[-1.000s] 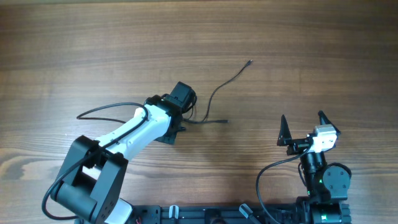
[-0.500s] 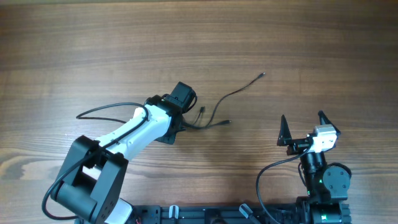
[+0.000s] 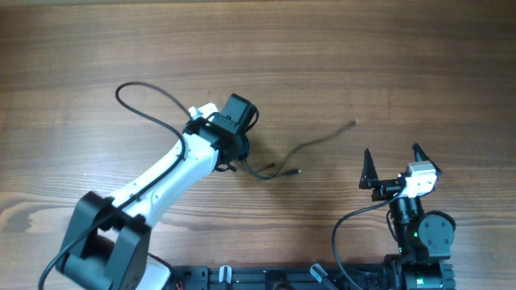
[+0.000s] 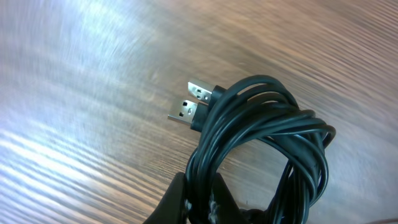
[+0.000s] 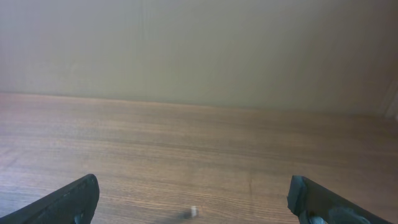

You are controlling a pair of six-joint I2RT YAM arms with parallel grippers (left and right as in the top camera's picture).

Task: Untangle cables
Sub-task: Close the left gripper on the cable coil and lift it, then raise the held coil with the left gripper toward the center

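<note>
My left gripper [image 3: 235, 155] is shut on a coiled bundle of thin black cables [image 4: 261, 143]; two silver USB plugs [image 4: 193, 102] stick out of the coil above the wooden table. In the overhead view loose cable ends [image 3: 278, 171] trail right of the gripper, and one thin strand [image 3: 322, 138] curves up to a small plug tip [image 3: 353, 123]. My right gripper [image 3: 393, 165] is open and empty at the front right, well apart from the cables. Its wrist view shows its two fingertips [image 5: 193, 202] wide apart and a blurred plug tip [image 5: 193, 211] on the table between them.
The thicker black arm cable [image 3: 149, 105] loops out to the left of the left arm. The wooden table [image 3: 387, 56] extends all round. A pale wall [image 5: 199, 50] stands beyond the table's far edge in the right wrist view.
My left arm has swung and lifted the cable bundle; the free strand's tip has slid down and to the right. The arm's own cable loop moved up. The right arm has not moved.
</note>
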